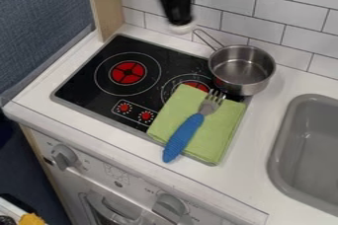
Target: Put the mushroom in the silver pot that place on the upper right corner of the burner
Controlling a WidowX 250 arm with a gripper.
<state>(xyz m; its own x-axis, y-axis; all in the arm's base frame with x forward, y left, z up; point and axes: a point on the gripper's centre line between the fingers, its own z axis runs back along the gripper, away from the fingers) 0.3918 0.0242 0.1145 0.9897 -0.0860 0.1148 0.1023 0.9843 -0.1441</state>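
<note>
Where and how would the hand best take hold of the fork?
Probably by the thick middle of the fork's blue handle, coming straight down and closing across its width. The fork lies flat, slanting over the folded green cloth, and nothing covers the long handle, much chunkier than the slim metal neck.

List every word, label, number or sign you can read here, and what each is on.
No text can be read.
Front panel, beside the left gray knob: marks, too small to read.
Front panel, middle: small printed marks, too small to read.
Front panel, near the right gray knob: marks, too small to read.
Cooktop, red dials: tick marks, no legible text.
</note>
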